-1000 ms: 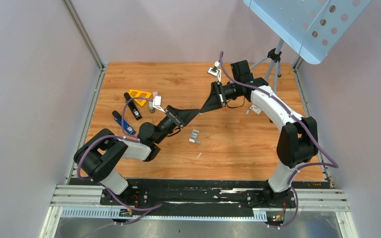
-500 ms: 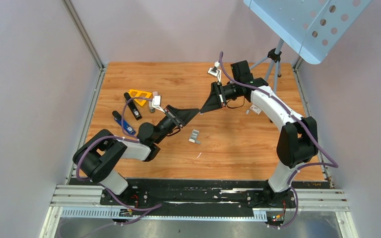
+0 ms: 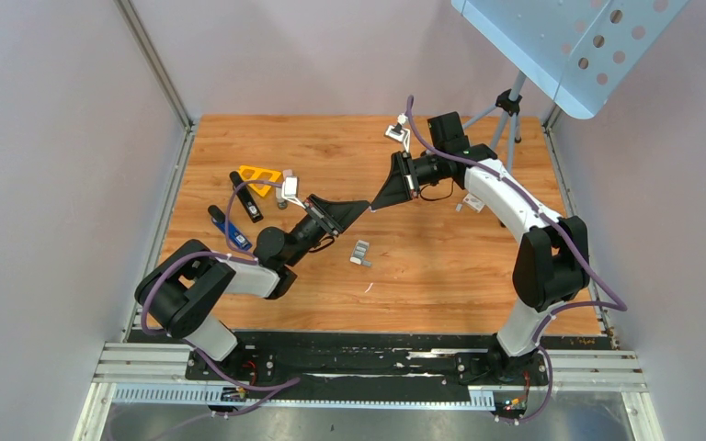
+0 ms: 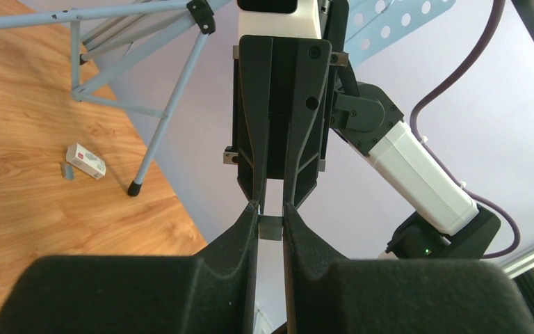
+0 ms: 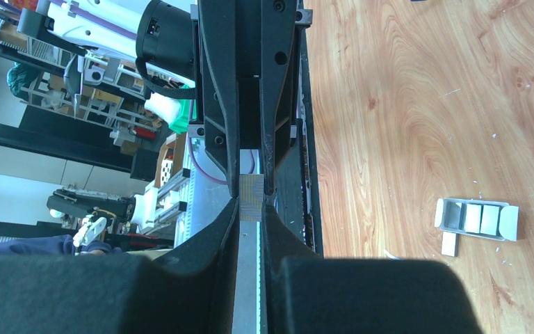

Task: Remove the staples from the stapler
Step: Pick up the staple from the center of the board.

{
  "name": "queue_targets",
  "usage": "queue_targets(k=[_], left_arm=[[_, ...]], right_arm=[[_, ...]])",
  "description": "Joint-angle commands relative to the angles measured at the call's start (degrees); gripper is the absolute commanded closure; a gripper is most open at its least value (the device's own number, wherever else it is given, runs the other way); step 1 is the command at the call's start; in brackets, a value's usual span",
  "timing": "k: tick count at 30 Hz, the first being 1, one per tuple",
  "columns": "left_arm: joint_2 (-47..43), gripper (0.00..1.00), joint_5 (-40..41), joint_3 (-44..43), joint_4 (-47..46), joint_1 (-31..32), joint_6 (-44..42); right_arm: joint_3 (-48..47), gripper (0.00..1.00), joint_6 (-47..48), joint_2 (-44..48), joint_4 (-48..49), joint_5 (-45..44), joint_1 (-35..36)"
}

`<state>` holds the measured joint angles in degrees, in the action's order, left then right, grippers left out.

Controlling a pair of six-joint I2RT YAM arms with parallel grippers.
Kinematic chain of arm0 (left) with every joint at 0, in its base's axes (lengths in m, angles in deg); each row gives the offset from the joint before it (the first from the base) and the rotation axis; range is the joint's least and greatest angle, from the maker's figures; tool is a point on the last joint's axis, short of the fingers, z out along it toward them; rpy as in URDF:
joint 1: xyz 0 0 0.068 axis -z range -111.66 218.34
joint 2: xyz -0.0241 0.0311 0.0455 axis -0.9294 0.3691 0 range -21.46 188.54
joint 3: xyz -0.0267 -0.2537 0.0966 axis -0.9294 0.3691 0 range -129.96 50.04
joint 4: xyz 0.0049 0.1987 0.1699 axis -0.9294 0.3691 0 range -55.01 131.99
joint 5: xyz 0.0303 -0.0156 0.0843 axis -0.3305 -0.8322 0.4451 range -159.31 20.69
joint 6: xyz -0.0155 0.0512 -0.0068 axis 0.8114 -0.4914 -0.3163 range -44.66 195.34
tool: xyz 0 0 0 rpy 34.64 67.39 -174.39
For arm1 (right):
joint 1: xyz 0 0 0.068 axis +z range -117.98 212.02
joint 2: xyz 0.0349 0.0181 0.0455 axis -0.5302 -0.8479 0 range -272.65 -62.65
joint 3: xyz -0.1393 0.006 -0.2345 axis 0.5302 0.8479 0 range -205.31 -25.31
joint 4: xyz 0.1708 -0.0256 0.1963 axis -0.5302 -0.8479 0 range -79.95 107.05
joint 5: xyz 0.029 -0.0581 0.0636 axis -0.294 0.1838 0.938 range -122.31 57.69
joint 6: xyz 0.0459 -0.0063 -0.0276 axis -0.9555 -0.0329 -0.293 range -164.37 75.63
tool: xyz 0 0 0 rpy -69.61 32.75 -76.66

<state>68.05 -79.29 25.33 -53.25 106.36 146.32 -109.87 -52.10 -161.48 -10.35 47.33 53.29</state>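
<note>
My two grippers meet tip to tip above the middle of the table. A short grey strip of staples (image 4: 270, 227) sits between the tips of my left gripper (image 4: 270, 212), which is shut on it. My right gripper (image 5: 250, 202) is shut on the same staples (image 5: 252, 189) from the opposite side. In the top view the left gripper (image 3: 362, 208) and right gripper (image 3: 379, 202) hide the strip. Two dark stapler-like bodies lie at the left, one black (image 3: 246, 197) and one black and blue (image 3: 228, 228); I cannot tell which is the stapler.
A grey tray of staple strips (image 3: 359, 253) lies just below the grippers, also seen as the tray (image 5: 478, 217). An orange piece (image 3: 259, 175) lies at the left. A small white box (image 3: 473, 202) lies on the right, near a tripod (image 3: 511, 110) carrying a perforated blue panel.
The left gripper's fingers have closed onto the staple strip. Neither arm has visibly moved, and the right gripper's grip is unchanged.
</note>
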Motion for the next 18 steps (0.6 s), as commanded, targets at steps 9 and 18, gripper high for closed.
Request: queue_targets(k=[9,18], left_arm=[[-0.09,1.00,1.16,0.94,-3.83,0.48,-0.19],[-0.47,1.00,5.69,6.70,-1.06,-0.53,2.06]], right_arm=[[1.35,0.42,0.92,2.05,0.13,-0.91,0.81],[5.29,0.31,8.22,3.84,-0.27,-3.43,-2.47]])
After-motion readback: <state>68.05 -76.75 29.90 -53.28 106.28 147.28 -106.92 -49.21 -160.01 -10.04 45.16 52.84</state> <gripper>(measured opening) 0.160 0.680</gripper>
